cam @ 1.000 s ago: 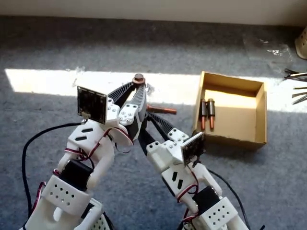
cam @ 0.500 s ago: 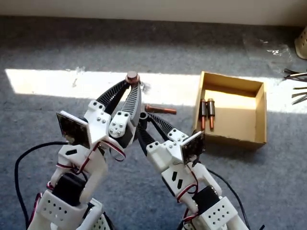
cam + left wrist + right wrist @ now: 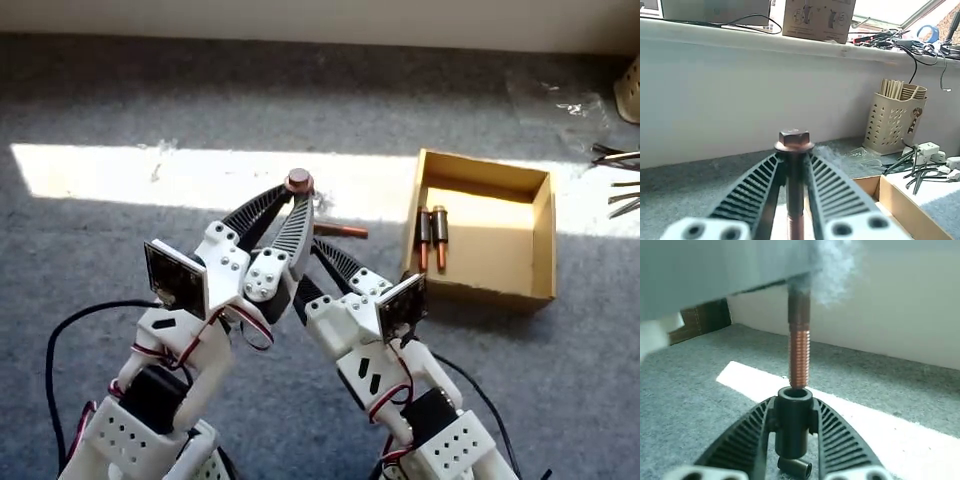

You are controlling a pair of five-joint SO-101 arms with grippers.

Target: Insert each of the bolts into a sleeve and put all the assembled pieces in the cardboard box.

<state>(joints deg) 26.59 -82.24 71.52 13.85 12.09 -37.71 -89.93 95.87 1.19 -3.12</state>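
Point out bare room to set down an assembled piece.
Box floor right of the two pieces is bare; so is the sunlit carpet left of the left gripper. Crowded: between that gripper and box, where a loose bolt lies.

Copper, black, tan, grey.
Copper bolt [image 3: 794, 146], black sleeve [image 3: 792, 424], black ribbed left gripper [image 3: 794, 159], tan cardboard box [image 3: 480, 288], grey carpet [image 3: 100, 100].

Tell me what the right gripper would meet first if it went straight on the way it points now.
Most likely the bolt: its threaded tip hangs right at the open mouth of the sleeve that the right gripper holds, so the sleeve would meet it first. Depth is hard to judge.
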